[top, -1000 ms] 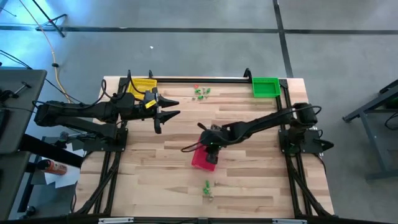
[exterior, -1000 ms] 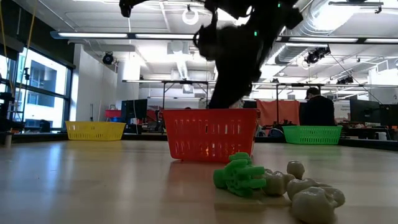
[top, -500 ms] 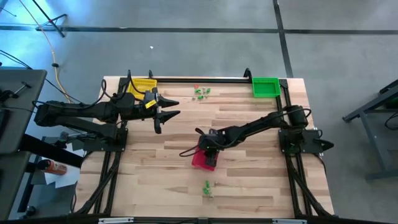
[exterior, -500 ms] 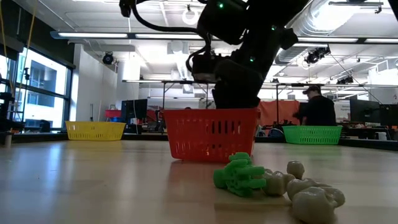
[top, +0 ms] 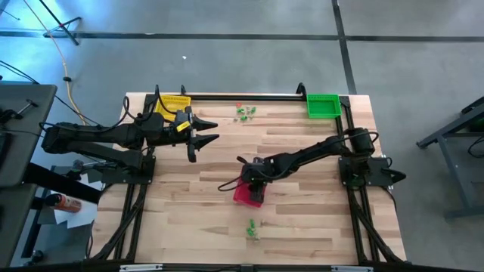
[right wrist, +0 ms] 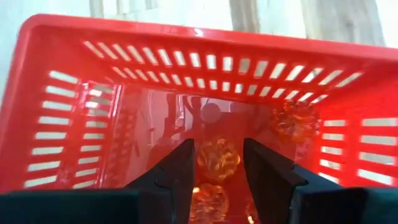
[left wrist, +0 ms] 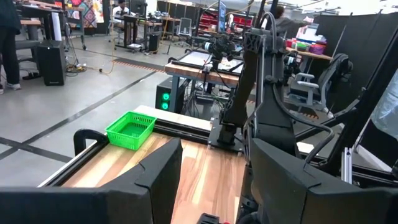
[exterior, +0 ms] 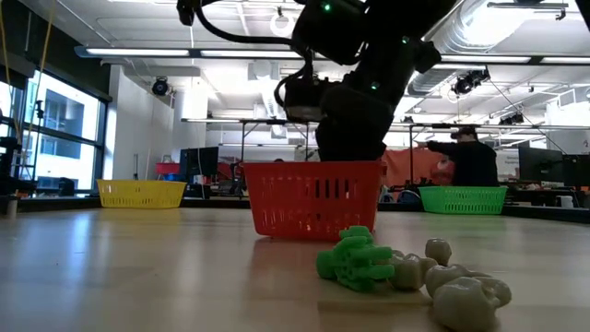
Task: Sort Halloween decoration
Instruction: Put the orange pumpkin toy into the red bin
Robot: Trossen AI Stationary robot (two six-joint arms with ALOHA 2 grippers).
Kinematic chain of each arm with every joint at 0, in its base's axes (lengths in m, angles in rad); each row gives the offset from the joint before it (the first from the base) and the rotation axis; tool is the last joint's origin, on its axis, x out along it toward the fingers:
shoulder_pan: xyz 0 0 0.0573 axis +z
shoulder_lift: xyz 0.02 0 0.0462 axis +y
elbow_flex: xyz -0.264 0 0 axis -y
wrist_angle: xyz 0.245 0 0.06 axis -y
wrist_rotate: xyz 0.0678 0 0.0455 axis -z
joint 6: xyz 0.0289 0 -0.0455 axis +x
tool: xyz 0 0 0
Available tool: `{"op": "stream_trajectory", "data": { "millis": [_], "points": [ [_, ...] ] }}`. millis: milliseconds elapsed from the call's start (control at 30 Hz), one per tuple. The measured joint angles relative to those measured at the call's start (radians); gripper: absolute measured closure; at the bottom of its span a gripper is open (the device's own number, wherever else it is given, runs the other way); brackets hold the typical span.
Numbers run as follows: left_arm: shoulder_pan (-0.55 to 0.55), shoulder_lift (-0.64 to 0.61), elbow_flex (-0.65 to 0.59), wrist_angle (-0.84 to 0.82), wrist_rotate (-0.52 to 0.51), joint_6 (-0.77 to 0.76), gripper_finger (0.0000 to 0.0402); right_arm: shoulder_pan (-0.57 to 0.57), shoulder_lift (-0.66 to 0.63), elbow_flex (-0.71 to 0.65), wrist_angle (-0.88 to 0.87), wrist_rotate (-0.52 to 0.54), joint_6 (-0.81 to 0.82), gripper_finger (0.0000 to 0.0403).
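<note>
My right gripper (right wrist: pixel 219 168) is lowered, pointing steeply down, inside the red basket (top: pixel 248 193) at the table's middle. It is open. An orange trinket (right wrist: pixel 217 158) lies on the basket's floor between its fingers, with two more orange ones (right wrist: pixel 292 121) (right wrist: pixel 208 200) nearby. Green trinkets lie near the far edge (top: pixel 246 112). Green and pale ones lie near the front edge (top: pixel 252 227) (exterior: pixel 355 262). My left gripper (top: pixel 212 130) waits open and level, raised over the table's left side.
A yellow basket (top: pixel 175 102) stands at the far left corner and a green basket (top: pixel 323 104) at the far right. A black rail (top: pixel 249 96) runs along the far edge. Bare wood lies between the red basket and both trinket clusters. A person (exterior: pixel 466 161) stands in the room behind.
My right gripper has sunk straight down into the red basket. The basket has stayed in place.
</note>
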Motion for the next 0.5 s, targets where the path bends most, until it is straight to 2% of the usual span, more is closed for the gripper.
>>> {"op": "stream_trajectory", "data": {
  "millis": [267,500],
  "points": [
    [0.0,0.0,0.0,0.0,0.0,0.0,0.022,0.013,-0.069,0.0,-0.029,0.046,-0.05,0.0217],
    [0.0,0.0,0.0,-0.002,0.0,0.0,0.022,0.01,-0.233,0.0,-0.183,0.078,-0.054,0.0206]
  ]
}}
